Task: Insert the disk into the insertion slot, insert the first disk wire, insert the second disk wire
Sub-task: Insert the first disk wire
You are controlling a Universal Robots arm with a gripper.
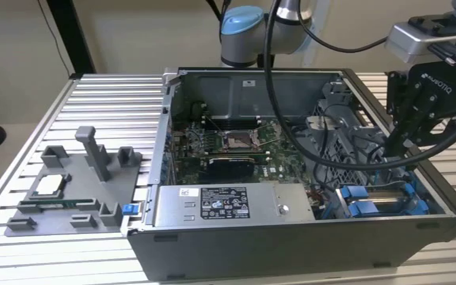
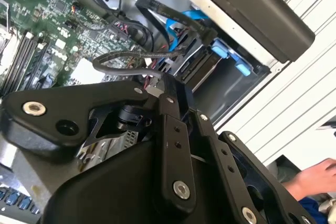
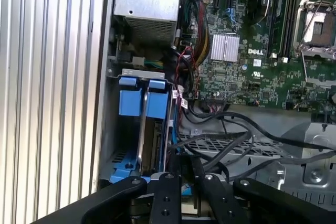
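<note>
Gripper (image 1: 393, 145) — fingers (image 3: 167, 198) pressed together — hangs over the case's (image 1: 291, 243) corner slot (image 3: 140, 72), disk (image 3: 143, 129) inside, black cables (image 3: 236, 129) beside.

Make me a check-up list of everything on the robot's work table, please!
Surface: ribbed metal table, carrying an open computer case.
Job's things: insertion slot, a grey bay with blue plastic at its mouth; what is inside cannot be told.
Clutter: grey fixture at the exterior view's left; grey labelled box inside the case.
Grippers: gripper hangs over the slot's corner of the case.
Cables: black cables loop beside the slot; one blue cable.
Surroundings: a person's hand beyond the case.
</note>
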